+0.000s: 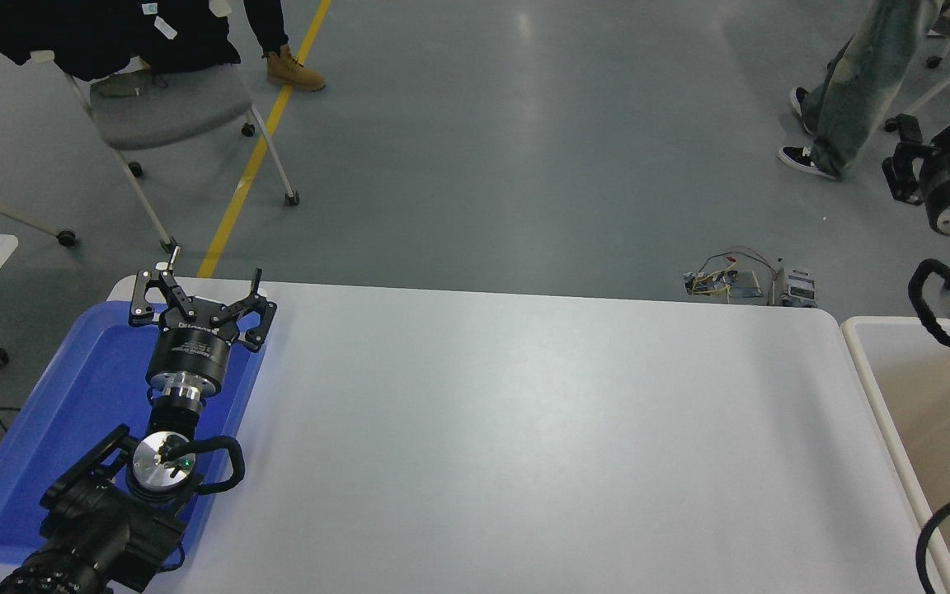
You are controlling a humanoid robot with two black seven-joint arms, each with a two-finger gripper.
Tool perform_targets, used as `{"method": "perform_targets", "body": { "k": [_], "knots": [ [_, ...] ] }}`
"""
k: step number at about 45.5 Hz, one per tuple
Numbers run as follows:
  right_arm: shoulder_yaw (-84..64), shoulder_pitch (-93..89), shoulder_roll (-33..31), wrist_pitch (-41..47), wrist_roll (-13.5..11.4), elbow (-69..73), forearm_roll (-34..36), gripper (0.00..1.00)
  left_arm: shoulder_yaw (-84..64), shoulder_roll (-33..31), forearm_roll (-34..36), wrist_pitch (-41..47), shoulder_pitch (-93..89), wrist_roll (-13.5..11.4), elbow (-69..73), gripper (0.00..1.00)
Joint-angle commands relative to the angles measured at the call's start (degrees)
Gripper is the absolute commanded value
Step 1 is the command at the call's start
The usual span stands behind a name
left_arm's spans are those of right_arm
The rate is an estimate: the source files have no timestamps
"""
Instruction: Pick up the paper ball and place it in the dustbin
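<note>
Left gripper (199, 287): parked at the table's 10 o'clock corner, jaws spread apart with nothing between them, hanging over the far end of the blue tray (71, 412). Its arm runs back to the picture's 7 o'clock corner.

Right gripper (937, 144): at the picture's 2 o'clock edge, raised beyond the table's far right corner. The black body and both fingers show; the fingertips are in view, and the jaws are spread apart. Its arm drops along the right edge, over the dustbin.

Dustbin (862, 363): white rounded rim, beige inside, set against the table's 3 o'clock end and cropped by the picture's edge.

Paper ball: not visible anywhere in view.

White table (524, 437): bare top between tray and bin.

Floor beyond, 12 o'clock: a bundle of wires and small electronics (743, 285) just past the table's far edge; a grey chair (170, 107) with dark clothing draped on it at 11 o'clock beside a yellow line (265, 136); a person's tan boot (295, 73) near the line; another person's legs (854, 91) at 1 o'clock.
</note>
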Motion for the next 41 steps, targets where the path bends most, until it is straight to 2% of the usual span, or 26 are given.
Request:
{"method": "perform_targets", "body": {
  "k": [1, 15, 41],
  "knots": [
    [3.5, -9.2, 5.7, 3.1, 5.8, 2.4, -0.1, 1.00, 0.0, 0.0, 0.0, 0.0, 0.0, 0.0, 0.0, 1.00],
    [3.7, -15.6, 11.8, 4.9, 5.8, 2.2, -0.4, 1.00, 0.0, 0.0, 0.0, 0.0, 0.0, 0.0, 0.0, 1.00],
    [3.3, -17.2, 11.7, 5.6, 5.8, 2.3, -0.7, 1.00, 0.0, 0.0, 0.0, 0.0, 0.0, 0.0, 0.0, 1.00]
  ]
}}
